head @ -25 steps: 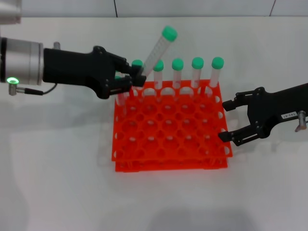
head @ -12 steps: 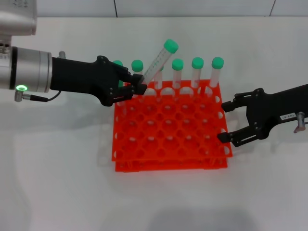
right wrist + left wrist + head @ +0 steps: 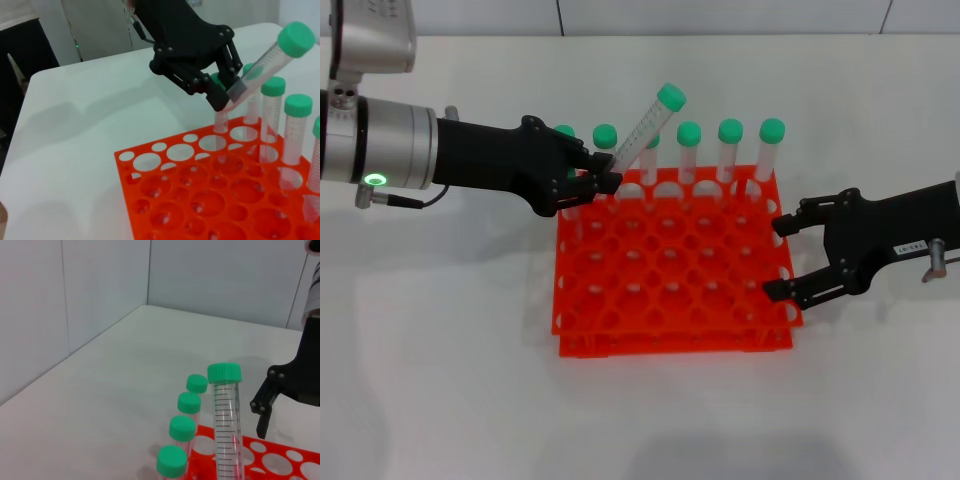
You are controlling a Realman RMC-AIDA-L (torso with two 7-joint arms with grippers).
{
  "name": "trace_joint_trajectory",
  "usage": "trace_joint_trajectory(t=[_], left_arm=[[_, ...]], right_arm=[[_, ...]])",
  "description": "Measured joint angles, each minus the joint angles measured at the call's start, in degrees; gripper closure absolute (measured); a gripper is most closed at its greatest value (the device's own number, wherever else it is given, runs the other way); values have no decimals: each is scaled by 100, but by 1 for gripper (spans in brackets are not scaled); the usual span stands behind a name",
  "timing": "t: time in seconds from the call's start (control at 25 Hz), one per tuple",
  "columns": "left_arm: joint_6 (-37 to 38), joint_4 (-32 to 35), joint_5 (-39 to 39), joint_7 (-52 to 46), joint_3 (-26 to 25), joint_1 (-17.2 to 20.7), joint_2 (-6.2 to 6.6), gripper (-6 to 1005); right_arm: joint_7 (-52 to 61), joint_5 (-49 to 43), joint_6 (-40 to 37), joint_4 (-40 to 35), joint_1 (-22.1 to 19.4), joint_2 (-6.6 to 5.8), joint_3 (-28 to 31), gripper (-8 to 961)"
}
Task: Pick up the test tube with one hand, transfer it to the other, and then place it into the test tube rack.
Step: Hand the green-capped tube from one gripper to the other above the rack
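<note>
"Where was the test tube (image 3: 646,128)?"

"Pinched near its lower end in the left gripper (image 3: 603,172), tilted, green cap up and leaning away, above the back left corner of the test tube rack (image 3: 672,262). Its tip looked just above the holes there."

"And the right gripper (image 3: 782,259)?"

"Its fingers were spread apart with nothing between them, at the rack's right edge. The other capped tubes (image 3: 730,150) stood upright along the back row."

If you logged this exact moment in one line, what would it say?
left gripper: shut on test tube, tilted over rack's back row | right gripper: open, beside test tube rack
</note>
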Motion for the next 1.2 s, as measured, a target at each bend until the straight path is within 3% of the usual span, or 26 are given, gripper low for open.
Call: trace_joint_trajectory(t=[0.36, 0.56, 0.88, 1.2], left_arm=[[-8, -1, 11, 17, 218, -47, -48, 804], [-9, -1, 14, 35, 280, -68, -60, 804], [-9, 31, 13, 46, 278, -83, -76, 803], [-112, 29, 2, 58, 274, -110, -97, 804]], right_arm=[[-3, 417, 1, -2, -40, 8, 285, 83], [-91, 1180, 143, 229, -139, 15, 431, 84], [-1108, 2486, 274, 1325, -144, 31, 402, 83], [-2058, 3591, 238, 2521, 113, 86, 378, 84]])
